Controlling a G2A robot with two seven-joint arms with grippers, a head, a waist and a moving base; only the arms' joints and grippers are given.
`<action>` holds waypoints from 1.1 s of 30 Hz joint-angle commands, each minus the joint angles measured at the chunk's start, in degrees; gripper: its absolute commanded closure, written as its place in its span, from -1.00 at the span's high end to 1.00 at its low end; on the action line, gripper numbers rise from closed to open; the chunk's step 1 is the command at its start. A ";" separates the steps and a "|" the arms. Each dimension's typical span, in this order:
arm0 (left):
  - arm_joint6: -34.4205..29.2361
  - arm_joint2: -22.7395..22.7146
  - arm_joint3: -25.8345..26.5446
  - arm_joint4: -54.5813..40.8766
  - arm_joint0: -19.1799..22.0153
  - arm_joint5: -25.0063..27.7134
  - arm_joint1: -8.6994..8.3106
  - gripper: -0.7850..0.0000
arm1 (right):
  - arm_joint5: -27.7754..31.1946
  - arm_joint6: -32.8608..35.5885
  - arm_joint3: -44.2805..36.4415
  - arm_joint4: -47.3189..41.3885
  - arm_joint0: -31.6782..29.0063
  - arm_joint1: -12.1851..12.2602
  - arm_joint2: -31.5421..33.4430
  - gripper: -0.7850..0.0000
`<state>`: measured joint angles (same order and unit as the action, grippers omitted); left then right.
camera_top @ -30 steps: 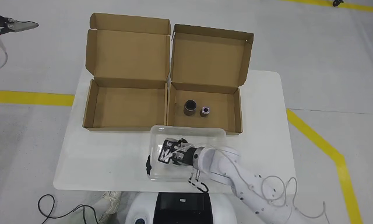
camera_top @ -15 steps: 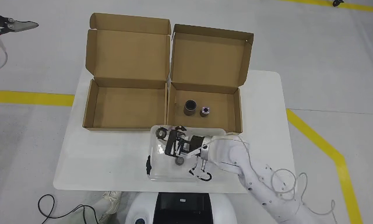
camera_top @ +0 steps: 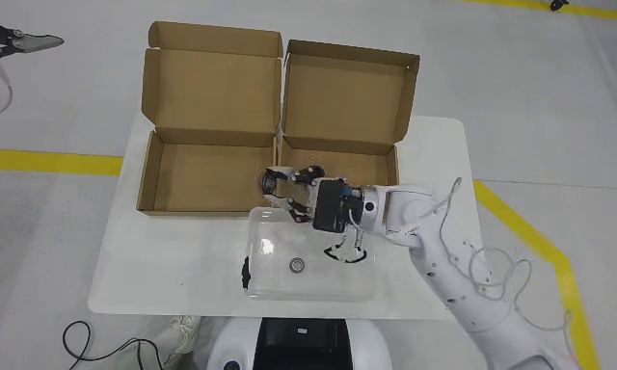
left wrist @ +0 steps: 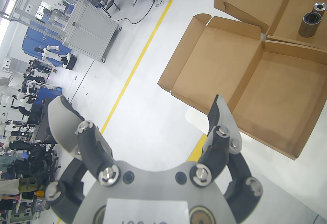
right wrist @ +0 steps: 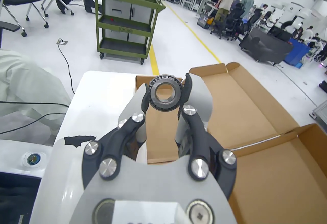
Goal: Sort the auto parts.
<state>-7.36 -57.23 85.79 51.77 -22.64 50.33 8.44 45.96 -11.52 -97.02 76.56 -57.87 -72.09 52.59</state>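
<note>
A tapered roller bearing (right wrist: pixel 165 93), a steel ring with rollers around its rim, is pinched between the 2 fingertips of the right gripper (camera_top: pixel 274 187), with its bore facing the wrist camera. From above, it hangs in the air just over the wall where the 2 open cardboard boxes meet, mostly on the side of the left box (camera_top: pixel 207 177). Whether it sits lower than the box walls cannot be told.

The right box (camera_top: pixel 376 177) holds 2 parts near its middle. These are a dark cylinder sleeve (left wrist: pixel 309 24) standing upright and a smaller silver bushing (left wrist: pixel 319 7) just beside it.

Nearer the robot, touching the front of the right box, lies a clear plastic tray (camera_top: pixel 253 245) with 1 small ring bearing (camera_top: pixel 297 265) lying flat in it. Boxes and tray all rest on a white table (camera_top: pixel 434 177).

The left gripper (left wrist: pixel 139 105) has its fingers spread wide with nothing between them. It is off to the side of the table, over the floor with its yellow line, looking toward the left box.
</note>
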 commanded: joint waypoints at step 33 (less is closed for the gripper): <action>0.00 0.00 0.00 0.00 0.00 0.00 0.00 1.00 | -1.51 -8.63 -9.88 0.47 4.62 0.27 7.06 -1.00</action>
<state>-7.36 -57.23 85.79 51.77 -22.64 50.33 8.44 44.42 -20.29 -106.79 77.04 -53.10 -71.84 59.56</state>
